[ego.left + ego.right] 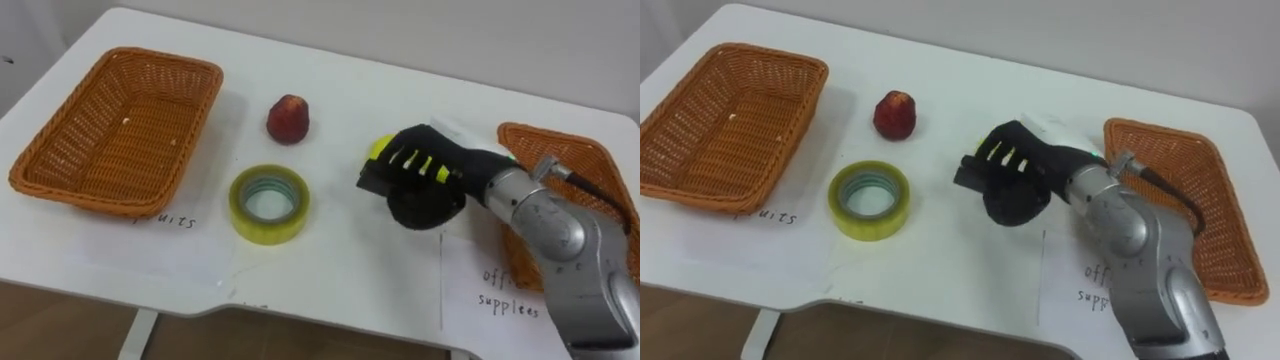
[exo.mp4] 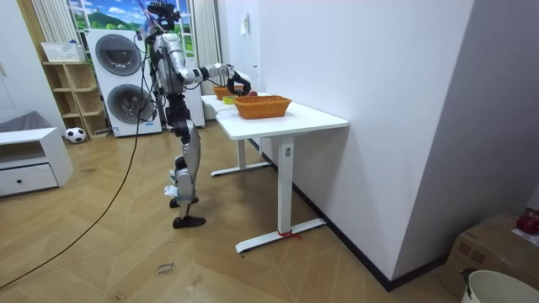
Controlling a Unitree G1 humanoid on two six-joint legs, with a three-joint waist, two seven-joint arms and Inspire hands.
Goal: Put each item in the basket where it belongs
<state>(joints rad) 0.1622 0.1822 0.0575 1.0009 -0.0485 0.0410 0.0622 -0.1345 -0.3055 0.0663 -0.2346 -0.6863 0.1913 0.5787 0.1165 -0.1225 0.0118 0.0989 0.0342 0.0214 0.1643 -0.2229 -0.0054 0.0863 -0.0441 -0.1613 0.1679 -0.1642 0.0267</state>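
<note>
Nearest, the tape (image 1: 269, 204) lies on the table (image 1: 340, 260), not yet sorted. Beyond it, the right hand (image 1: 425, 180) is curled around a black item above the table, with a yellow item (image 1: 380, 148) on the table behind it. The right basket (image 1: 565, 145) shows no contents where visible; the arm hides part of it. Farther back, the red fruit (image 1: 288, 119) sits on the table beside the empty left basket (image 1: 120, 120). Assessment: no item sorted; four items left.
</note>
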